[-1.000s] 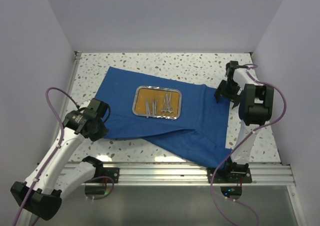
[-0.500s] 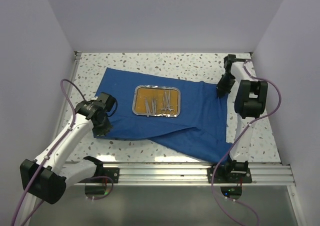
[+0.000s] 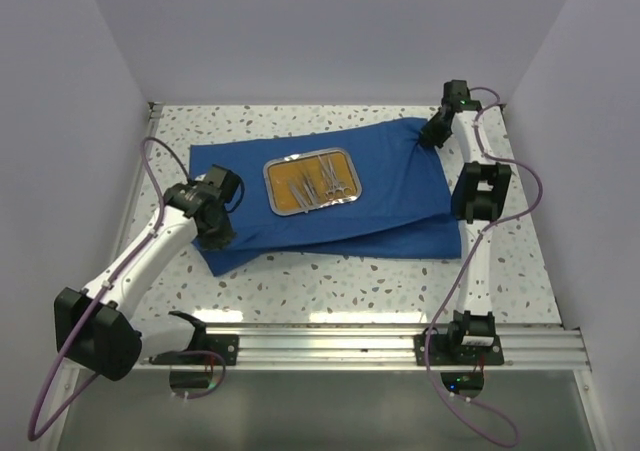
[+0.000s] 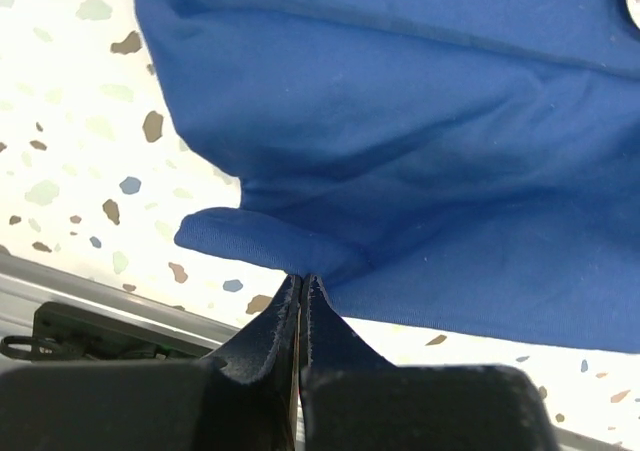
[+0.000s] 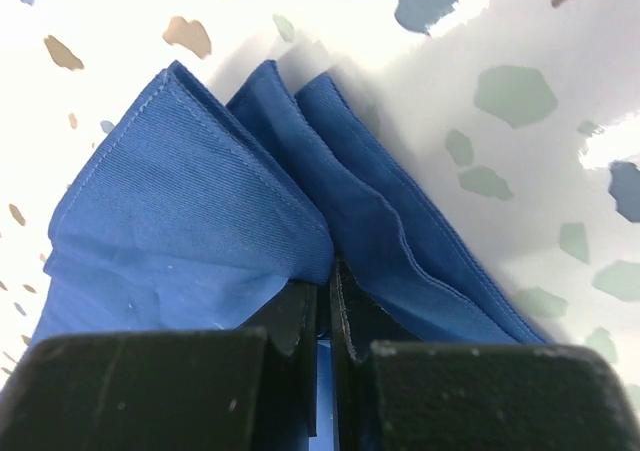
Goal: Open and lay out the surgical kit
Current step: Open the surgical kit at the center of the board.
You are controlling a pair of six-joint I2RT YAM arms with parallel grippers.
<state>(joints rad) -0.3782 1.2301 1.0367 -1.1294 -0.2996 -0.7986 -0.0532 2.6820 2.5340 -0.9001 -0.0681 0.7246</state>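
Blue cloth wrap (image 3: 400,201): spread mid-table, speckled table (image 3: 330,291) bare on every side. My left claw (image 4: 303,286) pinches its near-left edge, my right claw (image 5: 328,271) its far-right corner. Steel tray (image 3: 266,186), resting on the cloth: silver instruments (image 3: 315,183) inside.

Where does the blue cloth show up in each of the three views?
Top external: cloth spread mid-table under the tray.
Left wrist: cloth fills the upper right, a fold pinched in the left gripper.
Right wrist: cloth corner at centre-left, pinched in the right gripper.
Shared landmark: the speckled tabletop.
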